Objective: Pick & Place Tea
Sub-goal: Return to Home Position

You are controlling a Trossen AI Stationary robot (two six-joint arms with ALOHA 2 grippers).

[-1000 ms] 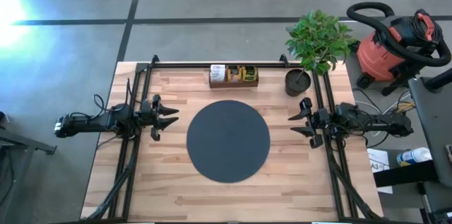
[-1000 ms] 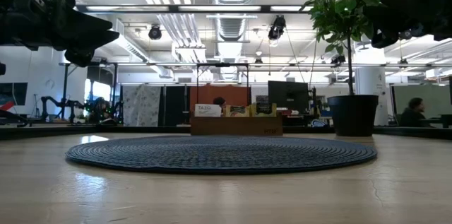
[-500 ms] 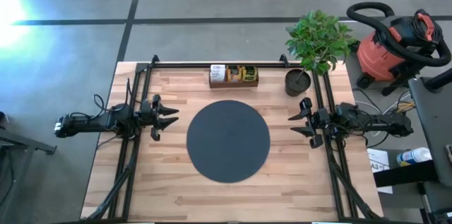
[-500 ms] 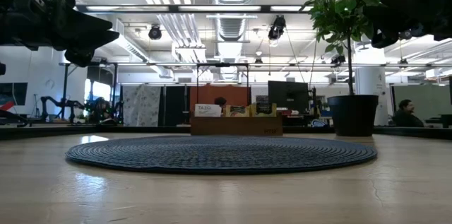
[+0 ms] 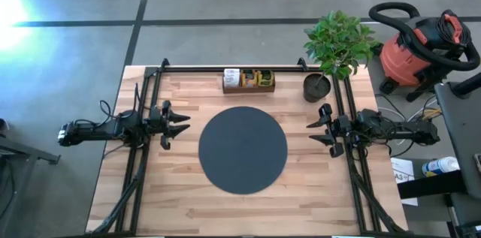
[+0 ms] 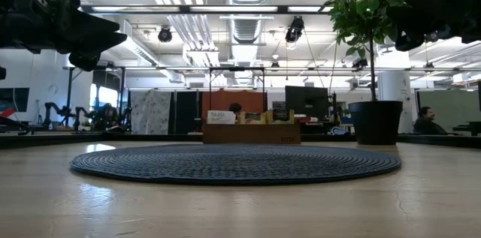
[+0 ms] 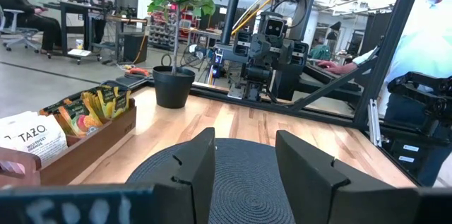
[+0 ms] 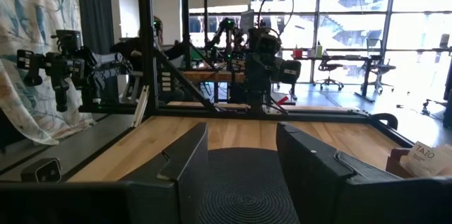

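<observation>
Tea packets [image 5: 259, 79] in yellow, green and orange stand upright in a brown wooden tray [image 5: 249, 86] at the table's far edge; the left wrist view shows the packets [image 7: 88, 109] next to white Tazo packets [image 7: 28, 143]. A black round mat [image 5: 243, 149] lies mid-table. My left gripper [image 5: 183, 124] hovers open at the mat's left, pointing level toward it. At the mat's right my right gripper [image 5: 312, 131] hovers open and level. Both hold nothing.
A potted plant [image 5: 331, 50] stands at the far right corner beside the tray. Black frame rails [image 5: 233, 67] run along the far edge and both sides. People sit in the room beyond the table.
</observation>
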